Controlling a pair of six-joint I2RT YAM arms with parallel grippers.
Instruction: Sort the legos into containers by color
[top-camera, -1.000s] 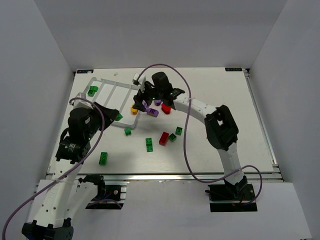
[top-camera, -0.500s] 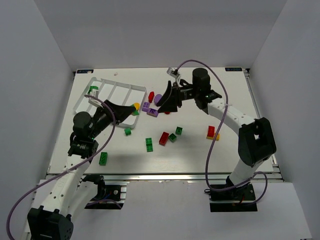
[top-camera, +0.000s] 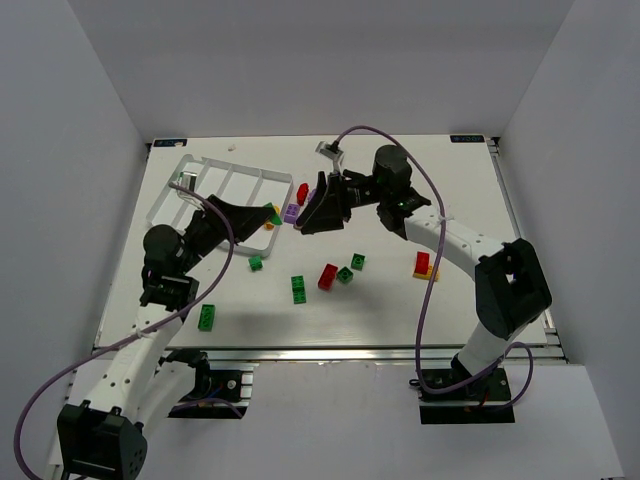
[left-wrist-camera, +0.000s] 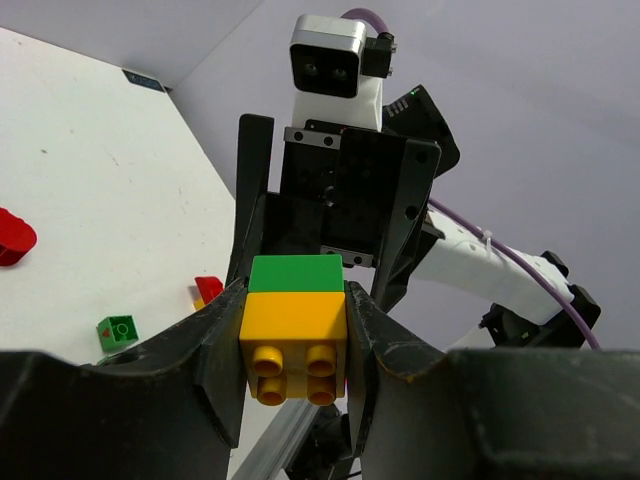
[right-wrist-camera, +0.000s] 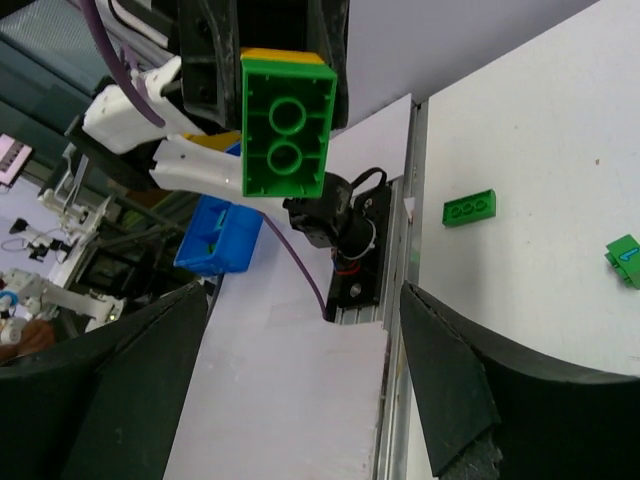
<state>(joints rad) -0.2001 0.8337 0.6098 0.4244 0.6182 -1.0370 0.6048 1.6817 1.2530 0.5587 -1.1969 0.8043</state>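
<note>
My left gripper is shut on a stacked pair of legos, a yellow brick with a green brick stuck to it, held in the air beside the right end of the white tray of containers. My right gripper faces it from the right, open and empty, its fingers wide apart and short of the pair. Loose legos lie on the table: green ones, a red one, a purple one and a red-on-yellow pair.
More green legos lie mid-table, and a red oval sits behind the grippers. The two arms meet nose to nose over the tray's right end. The table's front rail runs below.
The right gripper has left the purple legos and swung round to face the left gripper. The left gripper has risen toward it, still holding the green-and-yellow pair.
</note>
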